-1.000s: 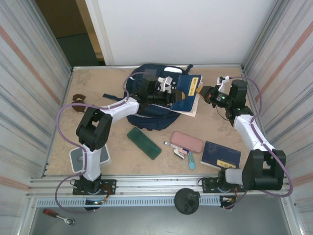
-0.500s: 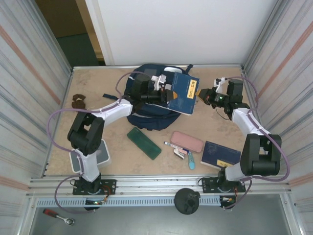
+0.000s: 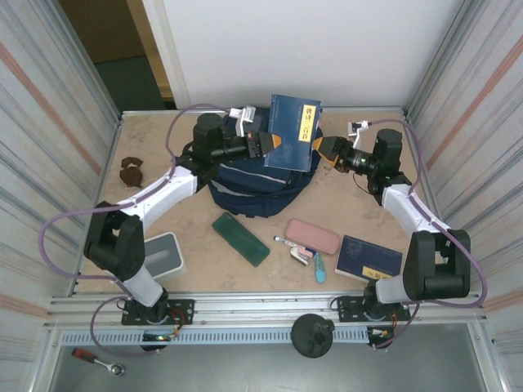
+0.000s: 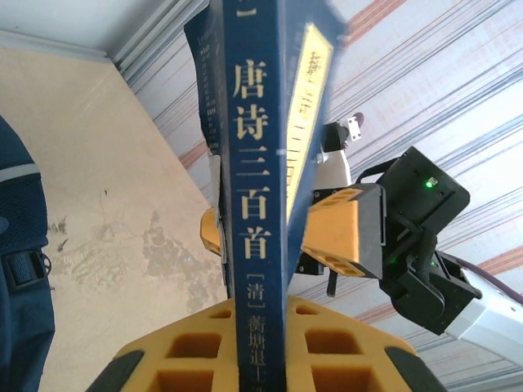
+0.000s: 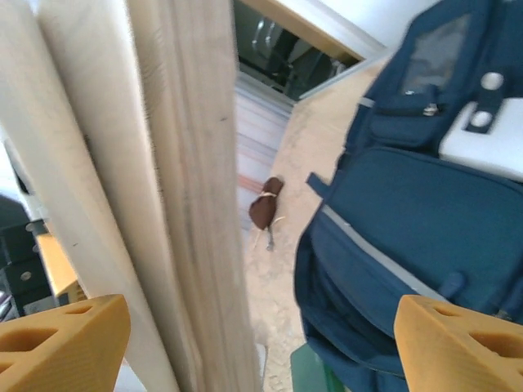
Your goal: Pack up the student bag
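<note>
One navy backpack [image 3: 253, 188] lies at the far middle of the table [image 3: 163, 204], directly beneath a blue book [image 3: 294, 131] held roughly flat above it. Noted: the left claw [image 3: 274, 140] is clamped on the book at its spine. The right claw [image 3: 324, 149] stands wide open, with one finger on either side of the book's page edge.

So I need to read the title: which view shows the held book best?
Left wrist: the book faces it spine-on, title lettering large and sharp, pinched in the left claw. Top external shows its blue cover, small, over the student bag. Right wrist shows blurred page edges up close.
</note>
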